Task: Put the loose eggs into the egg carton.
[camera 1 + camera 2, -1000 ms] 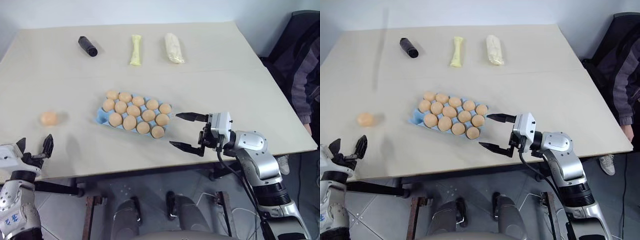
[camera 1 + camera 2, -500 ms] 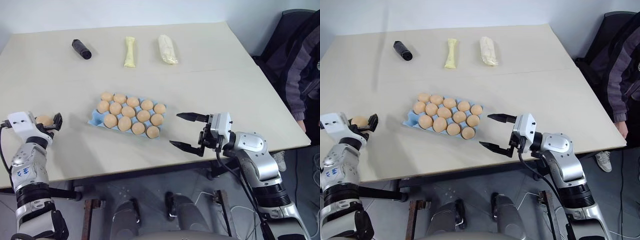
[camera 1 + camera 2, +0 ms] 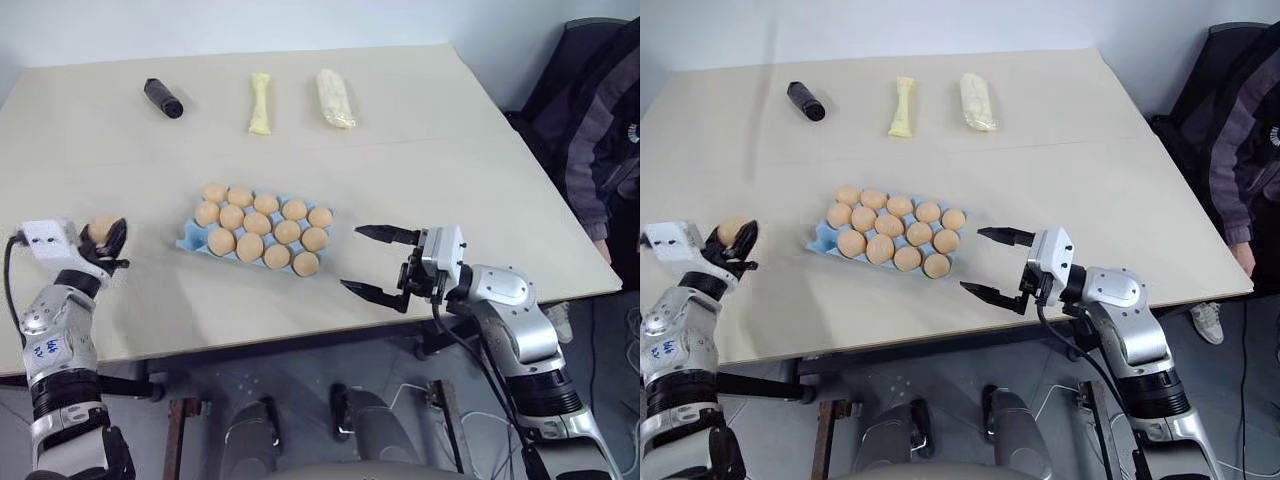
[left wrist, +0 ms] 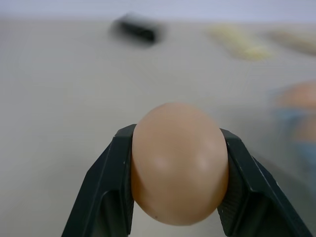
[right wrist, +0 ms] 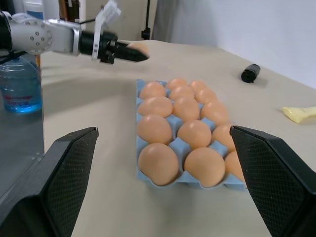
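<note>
A smooth, matte, pale orange-tan loose egg [image 4: 178,163] sits pinched between the two black ridged fingers of the left gripper [image 3: 106,236], held just above the beige table [image 3: 450,150] near its left edge, well apart from the egg carton [image 3: 190,238]. The carton is a light blue moulded tray of round cups lying at a slight angle near the table's middle, with rounded tan eggs in three rows. The right gripper [image 3: 372,262] hovers just beside the carton's right end, its tapered black fingers spread wide and touching nothing. Along the far side lie a short black cylinder [image 3: 163,97], a slim pale yellow roll [image 3: 260,102] and a thicker, crumbly-looking cream roll [image 3: 334,97]
</note>
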Controlling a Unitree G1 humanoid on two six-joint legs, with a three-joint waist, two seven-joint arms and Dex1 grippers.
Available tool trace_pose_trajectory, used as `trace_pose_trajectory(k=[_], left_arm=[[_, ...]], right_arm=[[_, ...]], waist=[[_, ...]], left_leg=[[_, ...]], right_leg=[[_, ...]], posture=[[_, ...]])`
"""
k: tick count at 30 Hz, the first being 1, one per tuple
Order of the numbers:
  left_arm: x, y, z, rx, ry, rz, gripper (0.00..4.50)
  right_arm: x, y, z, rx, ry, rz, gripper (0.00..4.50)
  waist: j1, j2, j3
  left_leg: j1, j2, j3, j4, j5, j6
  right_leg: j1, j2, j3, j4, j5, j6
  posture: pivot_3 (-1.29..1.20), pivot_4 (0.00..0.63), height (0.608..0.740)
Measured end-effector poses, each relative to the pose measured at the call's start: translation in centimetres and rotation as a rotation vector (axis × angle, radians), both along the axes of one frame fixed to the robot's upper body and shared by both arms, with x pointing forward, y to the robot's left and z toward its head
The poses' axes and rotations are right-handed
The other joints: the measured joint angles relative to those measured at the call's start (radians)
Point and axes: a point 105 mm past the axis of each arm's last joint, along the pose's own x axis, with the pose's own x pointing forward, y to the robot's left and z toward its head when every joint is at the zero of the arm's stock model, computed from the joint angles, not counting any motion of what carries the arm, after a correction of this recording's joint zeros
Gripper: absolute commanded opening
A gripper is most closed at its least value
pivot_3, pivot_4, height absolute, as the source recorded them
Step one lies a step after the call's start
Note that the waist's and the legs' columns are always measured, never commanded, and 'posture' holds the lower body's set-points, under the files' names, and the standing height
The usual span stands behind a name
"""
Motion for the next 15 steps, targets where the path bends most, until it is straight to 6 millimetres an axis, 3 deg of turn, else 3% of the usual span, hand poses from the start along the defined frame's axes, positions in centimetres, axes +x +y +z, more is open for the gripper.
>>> trace_pose_trajectory(k=[6, 9, 15], left_arm=[[0.0, -5.3, -0.4, 0.075, 0.028, -0.233, 1.71], [0.2, -5.8, -1.2, 0.084, 0.066, -0.249, 1.71], [0.4, -6.2, -1.9, 0.090, 0.101, -0.267, 3.59]], right_arm=[[0.0, 0.0, 0.0, -0.003, 0.000, -0.002, 4.50], [0.0, -0.1, -0.2, -0.002, 0.004, -0.011, 4.50], [-0.1, -0.6, -0.4, 0.007, 0.014, -0.042, 4.50]], waist=[[-0.007, 0.000, 0.000], [-0.008, 0.000, 0.000], [-0.005, 0.000, 0.000]], left_leg=[[0.001, -0.001, -0.001, 0.002, 0.000, 0.000], [0.001, -0.002, -0.003, 0.002, 0.000, 0.000], [0.001, -0.004, -0.005, 0.003, 0.000, 0.000]], right_leg=[[0.000, 0.001, 0.003, 0.001, 0.000, -0.001], [-0.001, 0.001, 0.003, 0.003, 0.000, 0.000], [-0.001, 0.000, 0.004, 0.004, 0.000, -0.001]], posture=[[0.00, 0.150, 0.740], [0.00, 0.150, 0.740], [0.00, 0.150, 0.740]])
